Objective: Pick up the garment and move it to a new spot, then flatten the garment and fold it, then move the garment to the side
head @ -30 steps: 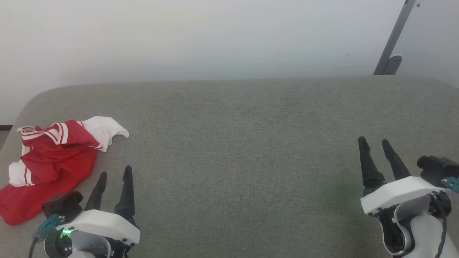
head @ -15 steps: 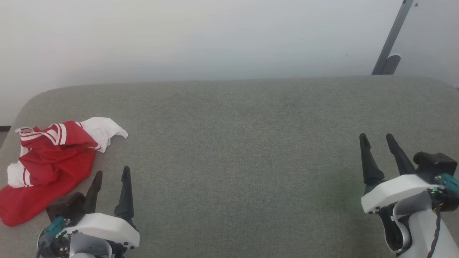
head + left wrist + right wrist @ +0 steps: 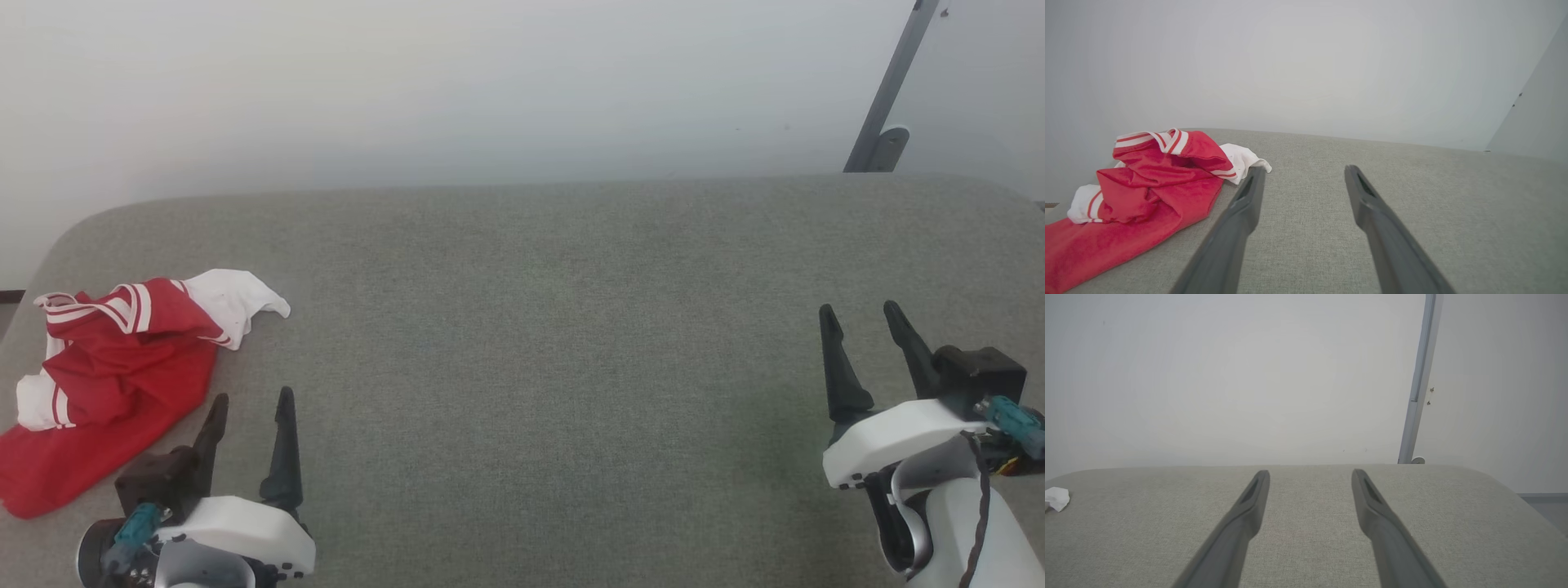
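Note:
The garment (image 3: 114,384), a red shirt with white sleeves and red-and-white striped trim, lies crumpled at the left end of the grey surface (image 3: 539,327). In the left wrist view the garment (image 3: 1147,183) sits left of my fingers, its white sleeve tip just behind the left fingertip. My left gripper (image 3: 251,398) hovers open just right of the garment's near part, nothing between its fingers. My right gripper (image 3: 859,310) stands open and empty far to the right. The right wrist view shows a white bit of the garment (image 3: 1057,498) at its left edge.
A pale wall (image 3: 490,82) runs behind the surface's far edge. A grey slanted pole (image 3: 886,98) with a round foot stands at the back right. The surface's rounded left corner (image 3: 57,245) lies beside the garment.
My left gripper has drawn back slightly toward the near edge and turned a little. My right gripper has shifted slightly up and turned. The garment has not moved.

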{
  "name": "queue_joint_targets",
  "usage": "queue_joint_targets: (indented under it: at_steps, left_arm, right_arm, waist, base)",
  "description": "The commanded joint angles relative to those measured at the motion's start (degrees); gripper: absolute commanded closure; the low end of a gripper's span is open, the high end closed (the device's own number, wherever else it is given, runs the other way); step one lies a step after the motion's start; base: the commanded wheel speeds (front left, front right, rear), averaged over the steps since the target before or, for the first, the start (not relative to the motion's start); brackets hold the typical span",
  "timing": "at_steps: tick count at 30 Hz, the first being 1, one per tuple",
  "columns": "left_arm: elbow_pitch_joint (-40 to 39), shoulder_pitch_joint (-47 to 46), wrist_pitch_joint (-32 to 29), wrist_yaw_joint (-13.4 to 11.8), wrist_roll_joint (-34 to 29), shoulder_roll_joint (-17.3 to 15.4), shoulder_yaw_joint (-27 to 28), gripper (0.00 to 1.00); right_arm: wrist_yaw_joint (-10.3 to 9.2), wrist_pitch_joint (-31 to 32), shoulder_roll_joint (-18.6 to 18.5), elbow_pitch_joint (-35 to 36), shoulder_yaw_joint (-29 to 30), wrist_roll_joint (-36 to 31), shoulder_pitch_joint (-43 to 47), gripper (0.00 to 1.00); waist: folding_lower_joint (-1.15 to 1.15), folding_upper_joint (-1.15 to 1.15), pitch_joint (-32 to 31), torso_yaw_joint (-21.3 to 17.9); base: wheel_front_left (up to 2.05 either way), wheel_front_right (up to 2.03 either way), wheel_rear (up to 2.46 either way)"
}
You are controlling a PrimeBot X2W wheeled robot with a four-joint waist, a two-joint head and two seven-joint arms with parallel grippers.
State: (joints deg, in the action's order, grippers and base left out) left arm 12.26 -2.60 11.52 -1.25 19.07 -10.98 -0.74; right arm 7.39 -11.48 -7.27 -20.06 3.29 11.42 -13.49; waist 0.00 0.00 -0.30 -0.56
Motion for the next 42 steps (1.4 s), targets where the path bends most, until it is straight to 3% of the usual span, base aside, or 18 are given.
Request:
queue_joint_targets:
  at_steps: [1, 31, 42]
  left_arm:
    - [-0.1, 0.0, 0.6, 0.2, -1.6, -0.1, 0.2, 0.00]
    - [4.0, -1.1, 3.9, 4.1, -13.0, 1.3, 4.1, 0.00]
    - [5.1, -2.3, 3.8, 5.9, -12.6, 2.6, 5.7, 0.00]
  right_arm:
    - [0.16, -0.6, 0.0, 0.1, 0.1, -1.2, -1.0, 0.00]
    - [0.11, -3.9, 0.6, 1.9, 2.8, -11.7, 0.3, 0.00]
    - [0.11, -3.8, 0.9, 1.7, 3.4, -9.4, 0.3, 0.00]
  waist:
    - [0.00, 0.00, -0.1, 0.0]
    - [0.00, 0.00, -0.2, -0.3]
    - [0.00, 0.00, -0.1, 1.4]
  base:
    - [0.00, 0.00, 0.00]
    - [0.00, 0.00, 0.00]
    - [0.00, 0.00, 0.00]
